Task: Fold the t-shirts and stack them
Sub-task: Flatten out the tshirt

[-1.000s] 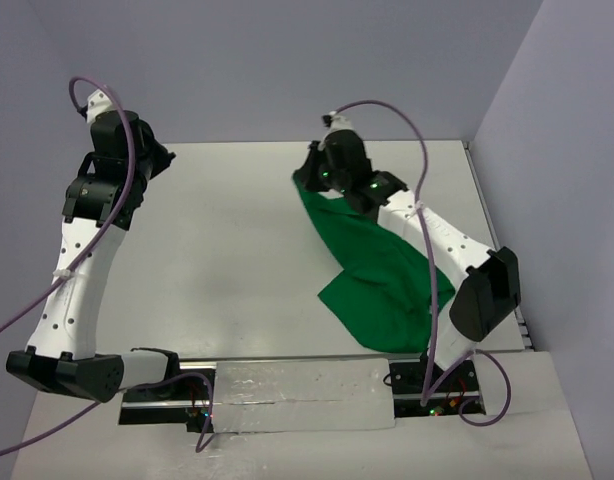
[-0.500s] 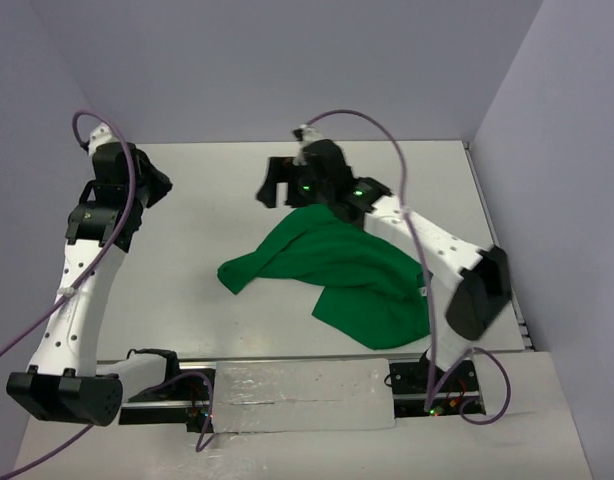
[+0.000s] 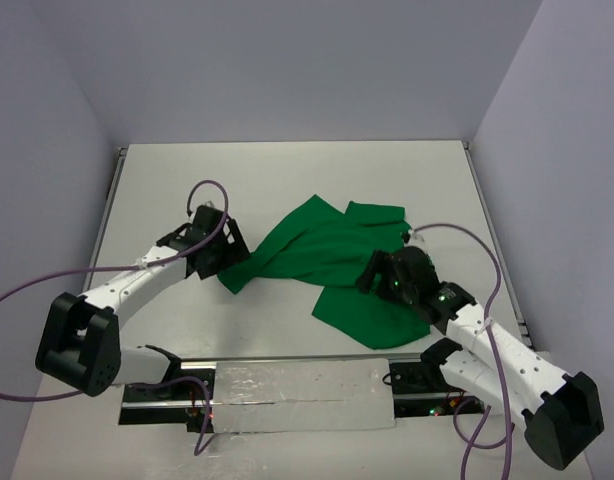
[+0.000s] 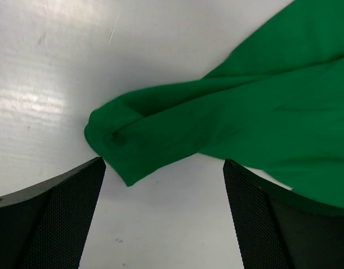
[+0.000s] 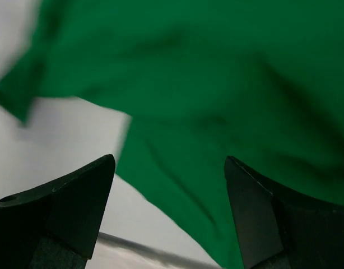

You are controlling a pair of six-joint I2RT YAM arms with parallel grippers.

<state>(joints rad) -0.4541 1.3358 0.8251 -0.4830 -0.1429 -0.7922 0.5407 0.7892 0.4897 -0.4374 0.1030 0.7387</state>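
**Left claw.** The left claw (image 4: 163, 168) stands with its jaws wide and grips nothing. Its two dark textured fingers (image 4: 60, 218) are spread to either side of a bare strip of the white counter (image 4: 49, 67). The rolled, twisted end of the green t-shirt (image 4: 261, 112) lies just ahead of the fingertips, and its tip is close to one finger. In the top view the left claw (image 3: 225, 258) sits low over the counter (image 3: 187, 190), just beside this end of the t-shirt (image 3: 332, 255).

**Right claw.** The right claw (image 5: 169, 162) also stands with its jaws wide and holds nothing. The t-shirt (image 5: 217, 84) fills most of the blurred view beyond the fingers, with counter (image 5: 65, 145) showing at one side. In the top view the right claw (image 3: 375, 272) is over the garment's near right part.

**T-shirt.** The garment lies unfolded and bunched on the counter, centre to right. A flatter flap reaches toward the near edge.
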